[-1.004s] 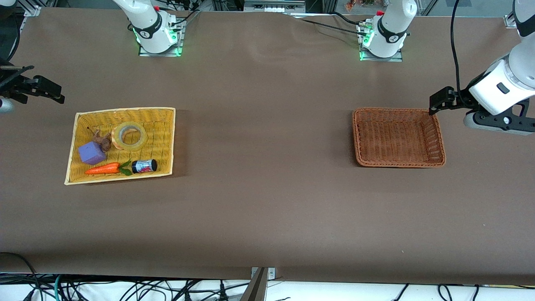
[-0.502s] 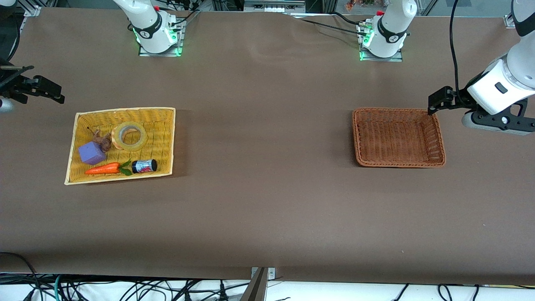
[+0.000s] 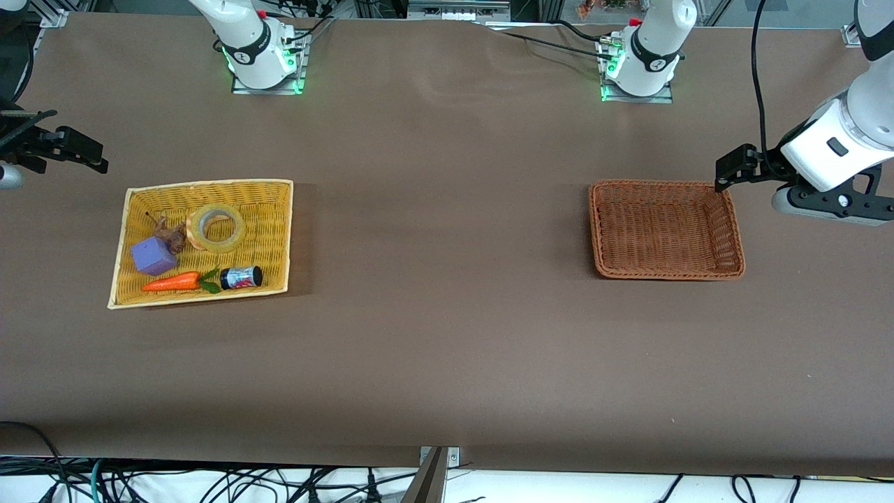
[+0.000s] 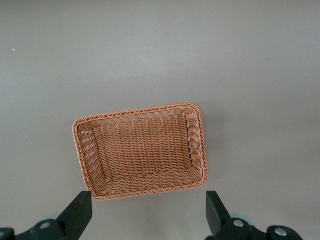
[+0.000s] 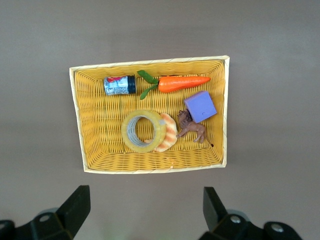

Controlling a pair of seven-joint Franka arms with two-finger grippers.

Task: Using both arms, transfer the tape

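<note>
- A long table [image 3: 447,349] covered in brown is seen, with the two arm bases along its edge farthest from the front camera and loose cables hanging below its nearest edge.
- Toward the right arm's end of the table, a yellow basket [image 3: 276,230] is set; the tape [image 3: 216,227] lies flat inside it, in the half farther from the front camera.
- The tape is touched by a striped croissant toy [image 5: 169,134]; a small brown animal figure [image 5: 192,127], a purple block [image 3: 153,256], a toy carrot [image 3: 172,281] and a small dark jar [image 3: 242,277] are also held in that basket.
- Toward the left arm's end, a brown basket [image 3: 730,230] is seen with nothing in it.
- The right gripper [image 5: 142,205] is held up over the table near the yellow basket's farther edge, jaws spread wide, nothing between them.
- The left gripper [image 4: 148,209] is held over the brown basket's corner, jaws likewise spread and empty.
- Nothing of the transfer is judged done: the tape is not yet grasped.
- Left to be done, it is judged: pickup by the right gripper, a handover, and placement, presumably in the brown basket.
</note>
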